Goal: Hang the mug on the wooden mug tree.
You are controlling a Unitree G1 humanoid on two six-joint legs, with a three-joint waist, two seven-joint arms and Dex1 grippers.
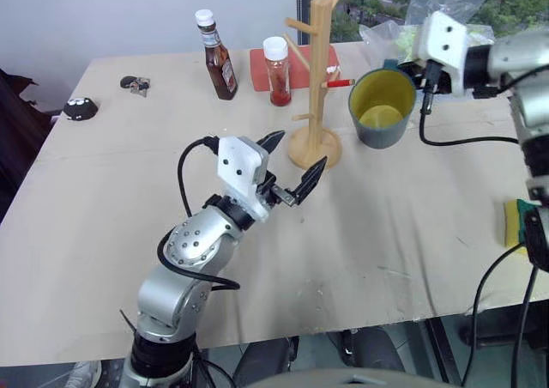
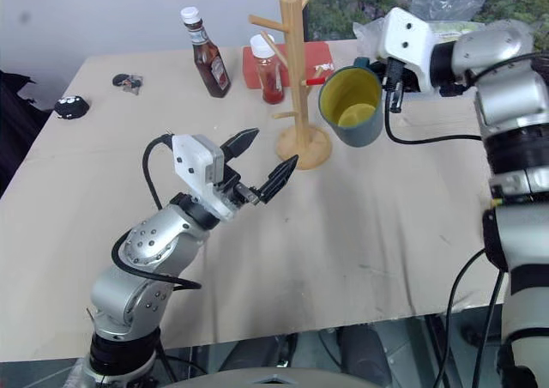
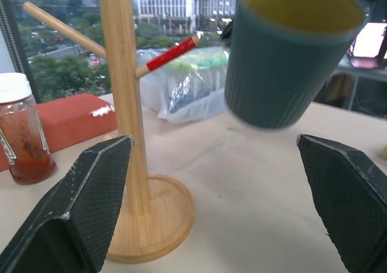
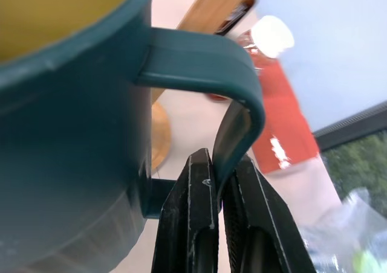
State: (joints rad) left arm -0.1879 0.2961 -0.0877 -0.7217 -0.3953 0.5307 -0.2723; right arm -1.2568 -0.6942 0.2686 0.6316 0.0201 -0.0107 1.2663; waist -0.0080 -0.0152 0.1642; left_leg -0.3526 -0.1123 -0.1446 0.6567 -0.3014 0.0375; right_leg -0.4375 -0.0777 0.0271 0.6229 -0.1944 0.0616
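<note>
The dark teal mug [image 1: 382, 106] with a yellow inside hangs in the air just right of the wooden mug tree [image 1: 319, 79], its mouth tipped toward me. My right gripper [image 4: 221, 164] is shut on the mug's loop handle [image 4: 242, 98], clamping the handle's strap between its fingers. The mug's rim sits close to a red-tipped peg [image 1: 340, 83] of the tree, not on it. My left gripper [image 1: 300, 150] is open and holds nothing. It hovers over the table in front of the tree's round base [image 1: 314, 150] and points toward the tree and the mug.
A brown sauce bottle [image 1: 220, 57], a red-filled jar [image 1: 277, 72] and a red box [image 1: 296, 62] stand behind the tree. A plastic bag [image 1: 433, 6] lies at the back right. A green-and-yellow sponge [image 1: 513, 223] sits at the right table edge. Small dark items [image 1: 80, 108] lie far left.
</note>
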